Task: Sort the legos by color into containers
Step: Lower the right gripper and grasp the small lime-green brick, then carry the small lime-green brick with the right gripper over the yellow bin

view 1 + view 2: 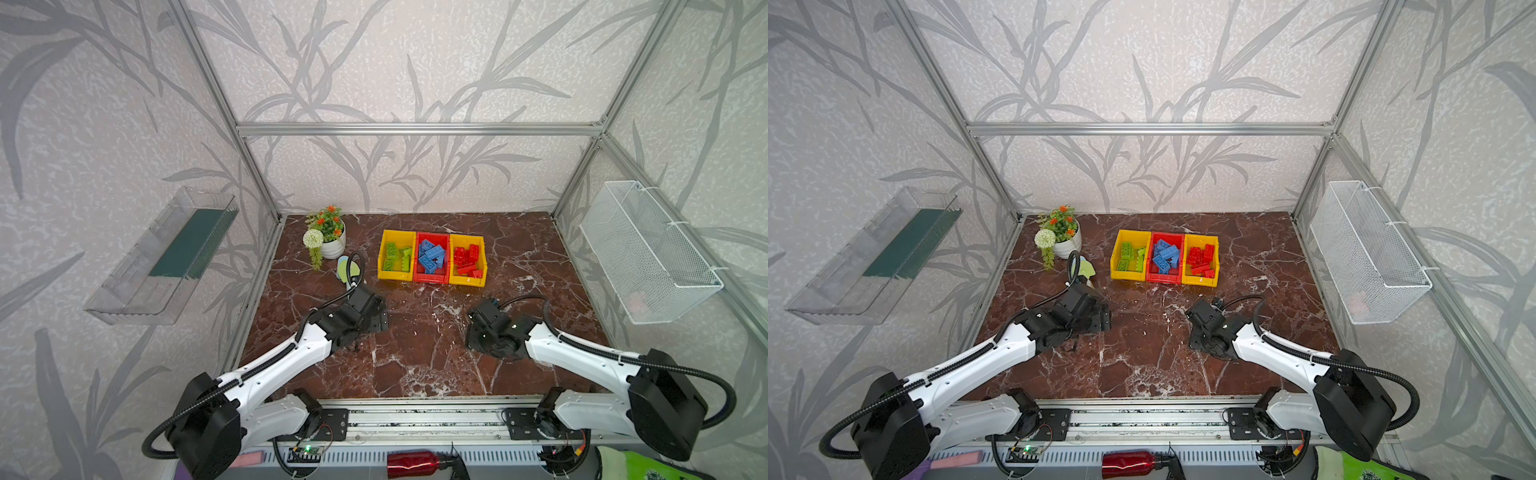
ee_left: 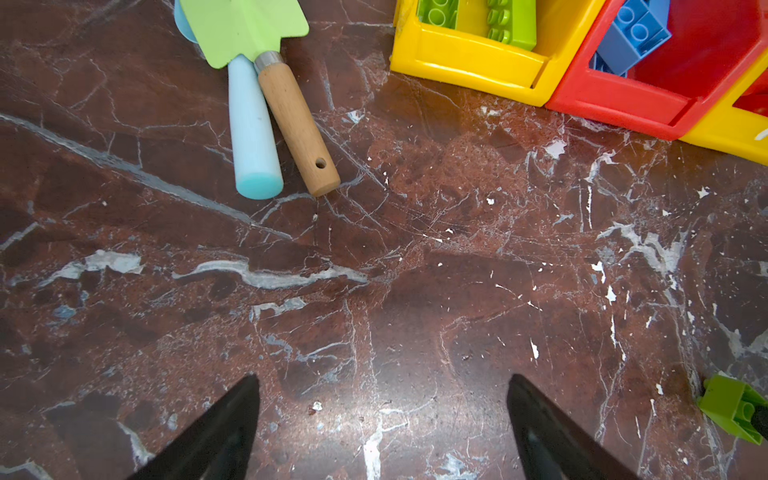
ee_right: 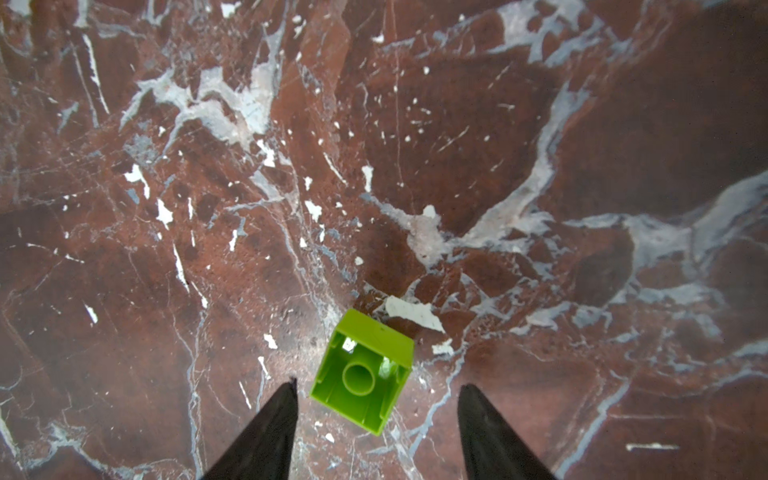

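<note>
Arm (image 1: pixel 582 351) low — right tool (image 3: pixel 378 382) straddles green lego (image 3: pixel 363 370), seemingly loose.

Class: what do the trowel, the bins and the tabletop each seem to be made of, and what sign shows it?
Trowel: probably a painted metal blade, matte green, with a bare wooden handle that shows grain.
Bins: glossy moulded plastic, with highlights along the rounded edges.
Tabletop: polished red-brown marble or a marble-look surface, white-veined and reflective.

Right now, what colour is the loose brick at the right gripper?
Lime green. The brick shows best in the right wrist view, hollow underside facing the camera.
</note>
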Tool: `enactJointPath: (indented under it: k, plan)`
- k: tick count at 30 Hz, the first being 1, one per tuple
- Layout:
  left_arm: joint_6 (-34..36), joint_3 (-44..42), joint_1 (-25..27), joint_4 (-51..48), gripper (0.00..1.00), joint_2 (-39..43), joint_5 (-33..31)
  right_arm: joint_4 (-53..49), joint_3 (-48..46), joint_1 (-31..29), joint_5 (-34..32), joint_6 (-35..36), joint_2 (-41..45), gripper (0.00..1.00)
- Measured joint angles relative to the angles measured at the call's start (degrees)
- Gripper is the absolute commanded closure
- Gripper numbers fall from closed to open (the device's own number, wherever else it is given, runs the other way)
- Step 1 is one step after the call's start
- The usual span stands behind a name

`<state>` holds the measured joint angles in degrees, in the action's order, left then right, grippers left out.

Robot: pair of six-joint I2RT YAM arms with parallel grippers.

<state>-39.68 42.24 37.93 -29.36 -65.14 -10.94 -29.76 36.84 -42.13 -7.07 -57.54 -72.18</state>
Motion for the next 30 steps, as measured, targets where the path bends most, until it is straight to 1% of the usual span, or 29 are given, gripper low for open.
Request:
enactJointPath:
  k: [3, 4, 7, 16, 20, 25, 28, 30]
  plan:
    - [0.02, -0.37, 0.00, 0.22, 0.07, 0.44, 0.00, 0.46, 0.00, -0.02, -0.07, -1.03, -1.05, 0.41]
    - [0.02, -0.44, 0.00, 0.22, 0.07, 0.48, 0.02, 0.70, 0.00, -0.09, -0.13, -1.27, -1.49, 0.43]
    - [0.04, -0.46, 0.00, 0.31, 0.07, 0.48, 0.02, 1.31, 0.00, -0.20, -0.20, -1.68, -2.69, 0.44]
    - [0.07, -0.52, 0.00, 0.66, 0.07, 0.63, 0.04, 2.71, 0.72, -0.48, 0.00, -2.71, -7.58, 0.51]
    - [0.07, -0.90, 0.00, 0.70, 0.07, 1.07, 0.07, 2.60, 1.84, -0.63, 0.02, -2.49, -8.48, 0.66]
    - [0.04, -1.53, 0.00, 0.68, 0.05, 1.64, 0.11, 0.92, 4.46, -1.07, -0.39, -1.16, -10.03, 0.76]
    - [0.00, -1.95, 0.00, 0.70, 0.01, 2.27, 0.31, -0.04, 6.64, -1.16, -0.42, 0.37, -11.56, 0.78]
    - [-0.11, -2.51, 0.00, 0.63, 0.01, 3.19, 0.33, -0.70, 8.76, -1.18, -0.22, 1.86, -12.92, 0.78]
